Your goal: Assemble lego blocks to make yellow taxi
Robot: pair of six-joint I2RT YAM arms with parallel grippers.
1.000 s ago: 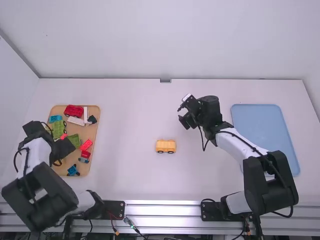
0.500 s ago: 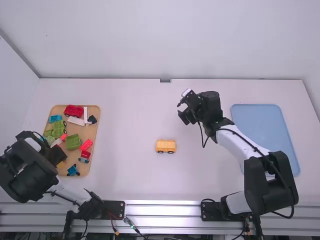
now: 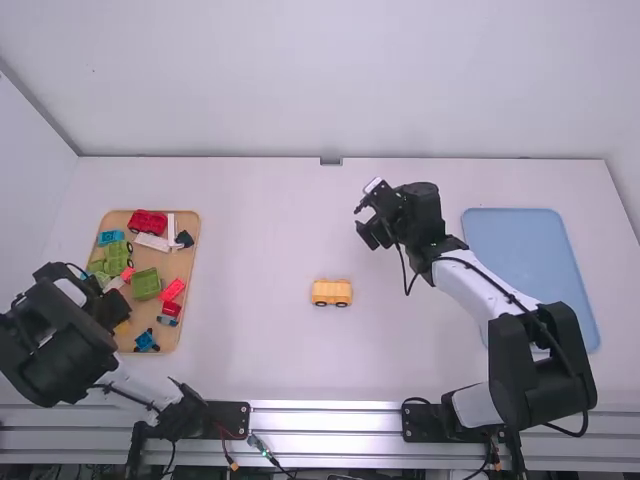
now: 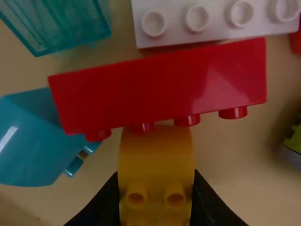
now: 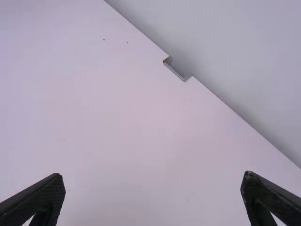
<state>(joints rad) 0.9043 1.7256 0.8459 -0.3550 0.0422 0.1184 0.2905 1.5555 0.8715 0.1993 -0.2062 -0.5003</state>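
Observation:
The yellow wheeled base piece stands on the table at centre. Over the near left part of the wooden tray is my left gripper, beside a bit of yellow. In the left wrist view, my left gripper has its fingers against both sides of a yellow block, studs showing; a red block lies across its far end. My right gripper is above the table, right of centre and farther back than the wheeled piece. In the right wrist view, my right gripper has its fingers wide apart, nothing between them.
Around the yellow block are teal blocks and a white block. Green blocks, a red car piece and a small blue piece share the tray. A blue tray lies at the right.
The left arm has swung back toward the near left over the tray, uncovering green blocks, and stays nearly still in the last half second. The right gripper has shifted only slightly.

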